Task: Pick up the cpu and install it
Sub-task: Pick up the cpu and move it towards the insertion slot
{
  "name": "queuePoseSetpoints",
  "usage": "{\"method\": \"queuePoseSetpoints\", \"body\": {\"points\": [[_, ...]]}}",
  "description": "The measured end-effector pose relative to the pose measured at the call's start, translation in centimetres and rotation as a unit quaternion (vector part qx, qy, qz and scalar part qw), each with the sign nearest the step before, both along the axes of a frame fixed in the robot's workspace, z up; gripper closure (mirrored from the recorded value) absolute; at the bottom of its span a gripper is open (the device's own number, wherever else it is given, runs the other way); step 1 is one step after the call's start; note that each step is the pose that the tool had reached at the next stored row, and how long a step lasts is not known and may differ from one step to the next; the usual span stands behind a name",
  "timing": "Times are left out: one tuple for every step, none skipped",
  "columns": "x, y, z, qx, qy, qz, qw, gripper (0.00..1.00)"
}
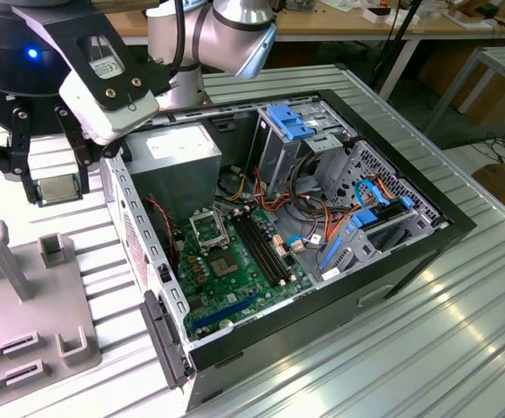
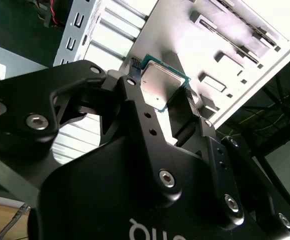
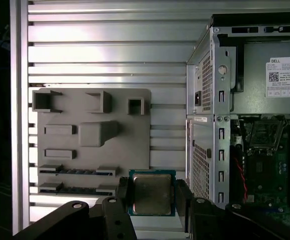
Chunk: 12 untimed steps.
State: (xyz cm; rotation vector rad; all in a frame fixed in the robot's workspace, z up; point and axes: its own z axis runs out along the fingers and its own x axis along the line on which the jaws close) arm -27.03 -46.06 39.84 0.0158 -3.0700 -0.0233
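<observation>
Black pincer is clamped on the cpu, gripping two opposite edges. It's held up in the air over the ribbed aluminium worktop, near the grey fixture plate and just outside the open PC case. White stickers w/ print sit on the power supply and the white box at the wrist. First wrist view: cpu's dull metal lid w/ green edge, plus the mobo socket. Exterior view adds wood-topped tables at the back.
</observation>
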Motion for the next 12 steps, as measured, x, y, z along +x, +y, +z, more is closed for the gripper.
{"method": "queuePoseSetpoints", "body": {"points": [[0.25, 0.0, 0.0, 0.0, 0.0, 0.0, 1.0, 0.53], [0.37, 0.0, 0.0, 0.0, 0.0, 0.0, 1.0, 0.53], [0.49, 0.0, 0.0, 0.0, 0.0, 0.0, 1.0, 0.53], [0.64, 0.0, 0.0, 0.0, 0.0, 0.0, 1.0, 0.53], [0.76, 0.0, 0.0, 0.0, 0.0, 0.0, 1.0, 0.53], [0.92, 0.0, 0.0, 0.0, 0.0, 0.0, 1.0, 0.53], [1.07, 0.0, 0.0, 0.0, 0.0, 0.0, 1.0, 0.53], [1.19, 0.0, 0.0, 0.0, 0.0, 0.0, 1.0, 0.53], [1.32, 0.0, 0.0, 0.0, 0.0, 0.0, 1.0, 0.53], [1.45, 0.0, 0.0, 0.0, 0.0, 0.0, 1.0, 0.53], [1.57, 0.0, 0.0, 0.0, 0.0, 0.0, 1.0, 0.53], [1.7, 0.0, -0.01, 0.0, -0.0001, 0.0, 1.0, 0.53]]}}
